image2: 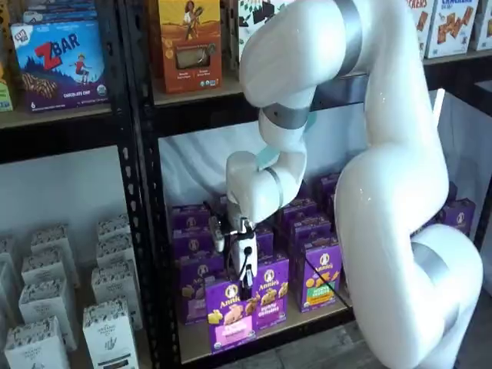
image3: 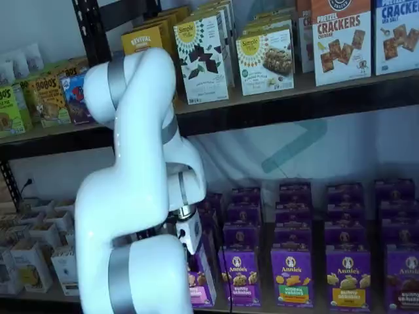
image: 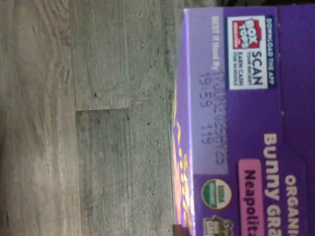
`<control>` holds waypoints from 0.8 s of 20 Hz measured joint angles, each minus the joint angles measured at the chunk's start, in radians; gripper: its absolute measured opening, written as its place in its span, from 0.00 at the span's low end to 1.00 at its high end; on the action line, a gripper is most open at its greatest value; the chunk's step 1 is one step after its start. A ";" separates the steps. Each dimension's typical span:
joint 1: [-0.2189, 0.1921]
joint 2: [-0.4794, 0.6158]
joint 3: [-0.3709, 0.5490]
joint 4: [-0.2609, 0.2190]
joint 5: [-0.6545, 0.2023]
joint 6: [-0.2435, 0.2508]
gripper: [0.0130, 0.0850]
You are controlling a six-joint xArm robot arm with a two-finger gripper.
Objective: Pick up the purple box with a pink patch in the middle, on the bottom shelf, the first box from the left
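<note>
Showing, in both shelf views, the gripper hanging low over the front row of the bottom shelf, white body upright and black fingers pointing down. Closing narrow on the top edge of the purple box, with no gap showing between the fingers.

Locating the purple box at lower centre of one shelf view and at lower left-centre of the other, leftmost in the front row and tilting slightly, its foot lying at the front edge of the board. Displaying a round white logo near its top, pictured snack pieces in the middle, and a pink patch below.

Standing just beside it, to the right in frame, a like carton with a purple patch, and further right one with a green patch; stacking up behind them, more purple cartons in rows.

Filling the right half of one shelf view with the white arm, and bending over the left half of the other.

Showing, in the wrist view, the purple box close up and turned on its side, with a printed date, a Box Tops mark and a pink label reading "Neapolita", against grey wood-look flooring.

Occupying the left bay, white cartons.
</note>
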 joint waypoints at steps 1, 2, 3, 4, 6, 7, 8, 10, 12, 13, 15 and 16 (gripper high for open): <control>0.000 -0.013 0.014 -0.004 -0.002 0.003 0.33; 0.000 -0.027 0.029 -0.007 -0.005 0.006 0.33; -0.001 -0.044 0.049 -0.012 -0.011 0.010 0.33; -0.002 -0.056 0.063 -0.016 -0.015 0.013 0.33; -0.005 -0.083 0.093 -0.019 -0.020 0.013 0.33; -0.006 -0.094 0.105 -0.019 -0.022 0.013 0.33; -0.008 -0.107 0.120 -0.020 -0.024 0.012 0.33; -0.011 -0.127 0.142 -0.020 -0.027 0.009 0.33; -0.014 -0.148 0.165 -0.015 -0.033 0.001 0.33; -0.016 -0.158 0.177 -0.010 -0.040 -0.006 0.33; -0.019 -0.176 0.192 0.012 -0.034 -0.030 0.28; -0.019 -0.179 0.195 0.019 -0.033 -0.036 0.28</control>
